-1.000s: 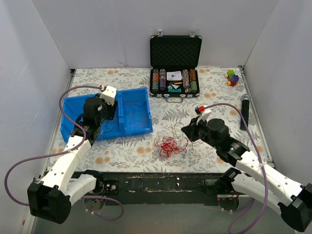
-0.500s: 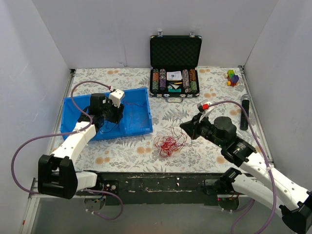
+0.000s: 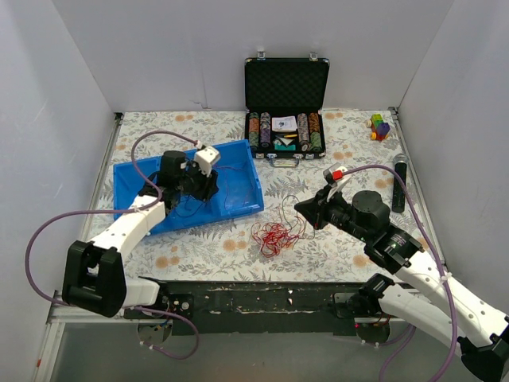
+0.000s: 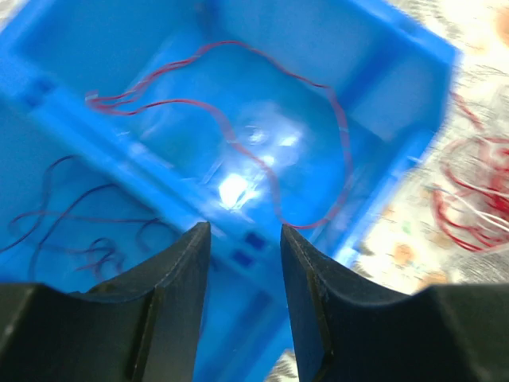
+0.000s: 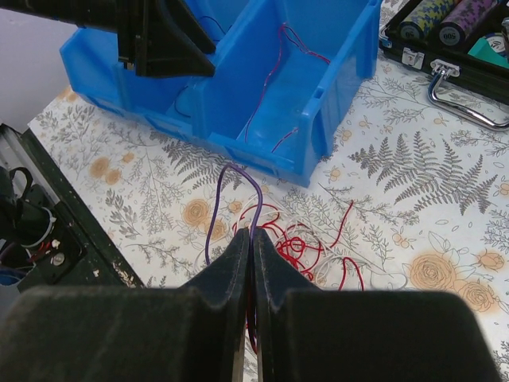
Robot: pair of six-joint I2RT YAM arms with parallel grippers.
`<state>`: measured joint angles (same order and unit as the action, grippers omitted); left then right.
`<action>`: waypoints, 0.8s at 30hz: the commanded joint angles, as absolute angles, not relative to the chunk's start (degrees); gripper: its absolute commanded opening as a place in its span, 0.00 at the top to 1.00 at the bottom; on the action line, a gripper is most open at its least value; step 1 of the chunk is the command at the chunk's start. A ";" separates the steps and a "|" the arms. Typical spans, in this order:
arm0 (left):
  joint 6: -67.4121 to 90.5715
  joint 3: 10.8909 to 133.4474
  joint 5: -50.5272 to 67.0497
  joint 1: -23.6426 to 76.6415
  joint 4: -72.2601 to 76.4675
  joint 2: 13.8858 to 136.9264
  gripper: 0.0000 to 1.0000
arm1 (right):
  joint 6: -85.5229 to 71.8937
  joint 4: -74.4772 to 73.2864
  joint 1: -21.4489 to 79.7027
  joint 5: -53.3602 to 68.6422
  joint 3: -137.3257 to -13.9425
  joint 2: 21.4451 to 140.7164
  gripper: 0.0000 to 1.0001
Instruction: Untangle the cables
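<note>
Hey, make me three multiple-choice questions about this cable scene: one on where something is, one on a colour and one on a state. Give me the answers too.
1. The chip case is: A) shut; B) open, lid upright; C) upside down.
2. The red and white tangle of cables lies: A) in the chip case; B) on the table beside the blue bin, near the right gripper; C) in the blue bin.
3. The cable pinched in the right gripper is: A) green; B) yellow; C) purple.

Answers:
1 B: the top view shows the lid standing up and the chips exposed.
2 B: the top view shows the tangle on the patterned cloth, outside the bin.
3 C: the right wrist view shows a purple loop rising from the shut gripper.
</note>
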<state>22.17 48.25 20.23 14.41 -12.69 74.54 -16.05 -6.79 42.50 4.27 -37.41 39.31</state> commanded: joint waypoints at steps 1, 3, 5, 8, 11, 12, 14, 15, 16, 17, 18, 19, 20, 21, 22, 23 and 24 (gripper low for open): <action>24.17 44.66 27.16 22.05 -13.89 73.13 0.62 | -15.21 -5.80 42.80 3.96 -40.34 38.58 0.91; 24.34 43.51 27.07 24.95 -13.80 71.81 0.63 | -15.12 -6.06 42.80 3.87 -40.34 38.50 0.91; 25.04 43.24 27.33 26.62 -13.80 71.20 0.63 | -15.12 -6.15 42.80 4.13 -40.34 38.67 0.91; 26.54 45.95 26.90 27.42 -15.11 71.02 0.63 | -15.12 -5.89 42.89 4.57 -40.34 38.85 0.91; 25.23 51.31 27.33 27.42 -18.71 68.83 0.61 | -15.03 -5.01 42.89 5.44 -40.25 39.72 0.91; 24.01 53.16 28.38 27.42 -20.29 67.86 0.54 | -15.03 -4.57 42.98 5.80 -40.25 40.42 0.91; 21.10 56.32 31.88 27.42 -23.28 65.31 0.38 | -15.20 -3.08 43.07 6.59 -39.82 41.65 0.91; 19.79 57.38 34.95 27.42 -24.68 63.91 0.30 | -15.47 -2.29 43.15 7.11 -39.64 42.27 0.91; 17.86 58.52 40.03 27.42 -26.70 62.85 0.23 | -15.64 -0.98 43.33 7.47 -39.46 42.80 0.91; 17.06 58.71 44.43 27.42 -27.85 61.62 0.20 | -15.82 -0.53 43.59 7.91 -39.38 43.59 0.91; 17.22 58.45 48.21 27.51 -27.69 60.31 0.17 | -16.08 1.47 43.94 8.17 -39.38 44.29 0.91; 18.01 57.93 51.21 27.51 -26.90 59.42 0.16 | -16.17 2.54 44.47 8.35 -39.38 44.91 0.91; 19.58 57.05 53.42 27.68 -25.68 58.89 0.16 | -16.17 3.24 45.17 8.52 -39.46 45.61 0.91; 21.51 56.61 54.39 28.03 -23.66 59.32 0.16 | -16.26 4.03 45.96 8.44 -39.64 46.22 0.91; 22.75 56.25 54.93 28.39 -22.51 60.11 0.16 | -16.17 4.83 46.75 8.35 -39.99 47.01 0.91; 23.37 56.08 55.54 28.56 -22.07 61.16 0.16 | -16.26 5.44 47.54 8.26 -40.34 47.63 0.91; 23.38 56.16 55.98 28.83 -21.63 62.39 0.16 | -16.26 6.06 48.24 8.26 -40.60 48.25 0.91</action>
<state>21.15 57.28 47.37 27.97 -22.13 58.61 -16.29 -1.08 45.71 6.98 -37.41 46.72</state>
